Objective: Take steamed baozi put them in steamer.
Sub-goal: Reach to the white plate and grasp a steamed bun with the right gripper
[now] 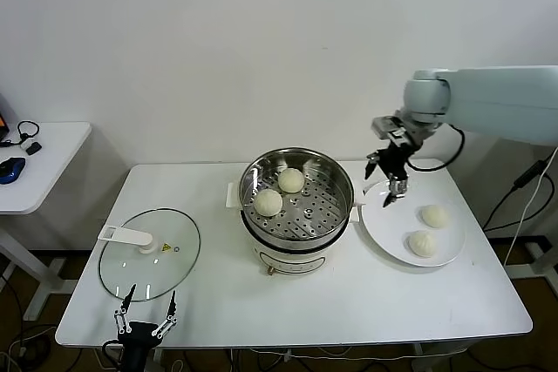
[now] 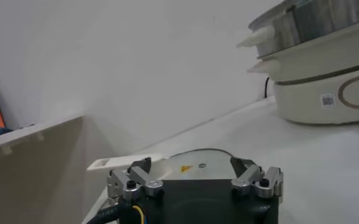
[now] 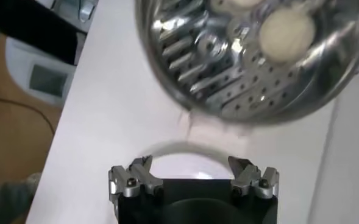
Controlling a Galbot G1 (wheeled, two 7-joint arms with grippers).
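Observation:
The steel steamer (image 1: pixel 336 206) stands mid-table with two cream-white baozi on its perforated tray, one near the front left (image 1: pixel 268 203) and one at the back (image 1: pixel 290 179). Two more baozi (image 1: pixel 433 215) (image 1: pixel 422 244) lie on the white plate (image 1: pixel 384 215) to its right. My right gripper (image 1: pixel 384 178) is open and empty, hanging above the plate's left rim, between plate and steamer. Its wrist view shows the steamer tray (image 3: pixel 228 85) with a baozi (image 3: pixel 287 35), and the open right gripper (image 3: pixel 191 164). My left gripper (image 1: pixel 146 307) is open and parked at the table's front left.
The glass lid (image 1: pixel 148 254) with its white handle lies flat at the front left, just beyond the left gripper; it also shows in the left wrist view (image 2: pixel 194 157). A side table (image 1: pixel 35 163) with a mouse stands further left. Cables hang at the far right.

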